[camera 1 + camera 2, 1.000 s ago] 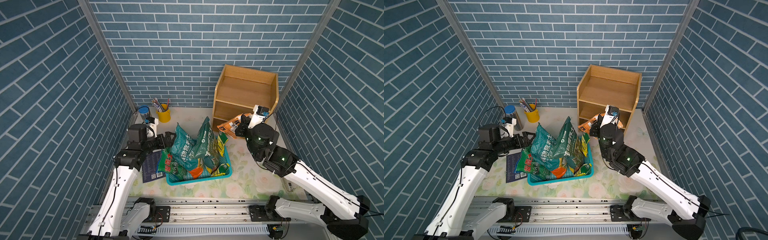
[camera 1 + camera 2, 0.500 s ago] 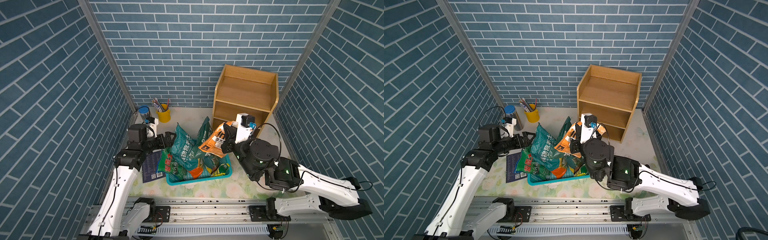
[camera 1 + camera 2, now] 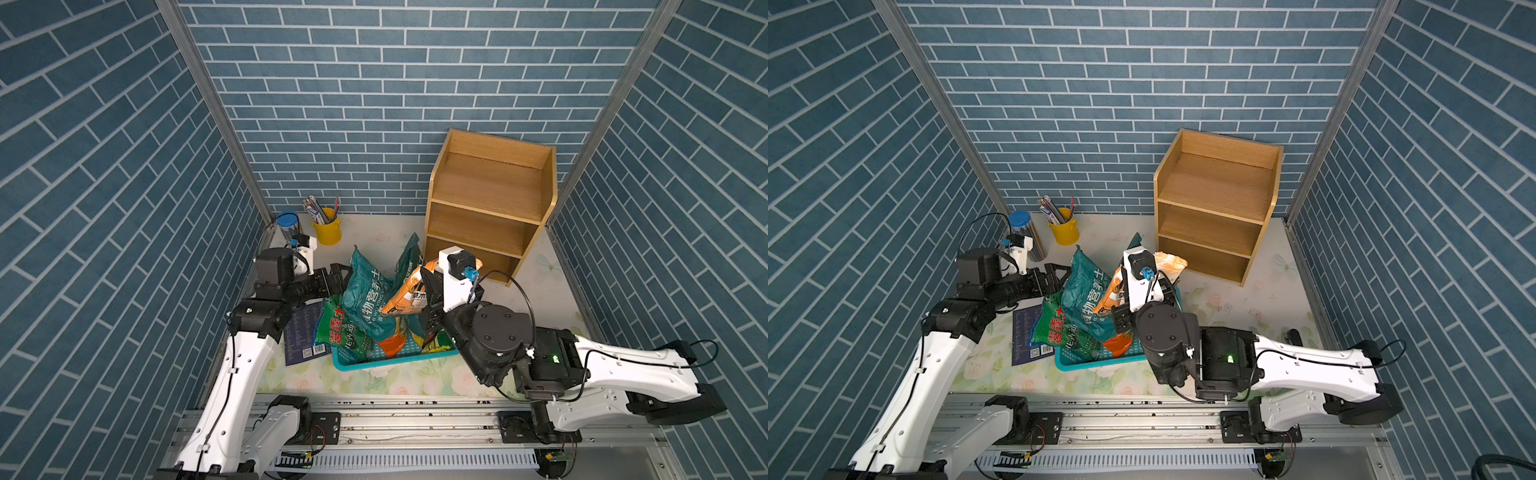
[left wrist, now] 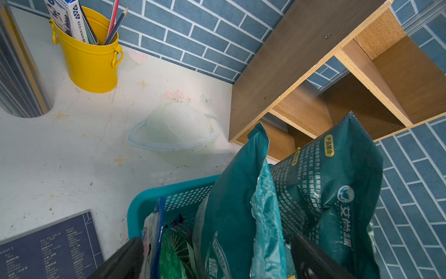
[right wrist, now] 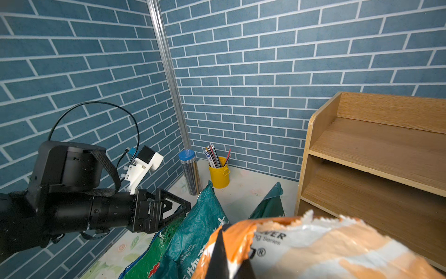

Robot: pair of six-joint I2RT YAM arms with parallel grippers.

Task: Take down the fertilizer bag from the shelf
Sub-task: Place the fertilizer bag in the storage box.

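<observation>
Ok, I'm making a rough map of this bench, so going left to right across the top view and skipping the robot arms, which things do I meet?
In a top view: blue-capped jar → yellow bucket → teal bag → orange bag → shelf.

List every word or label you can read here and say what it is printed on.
"植物营养土": teal bag, in a top view.
"营养土": green bag.
"产品简介": teal bag back panel, left wrist view.
"WER", "ng Series", "®": orange fertilizer bag, cut off at the edge.
Dark blue sheet: print too small to read.
</observation>
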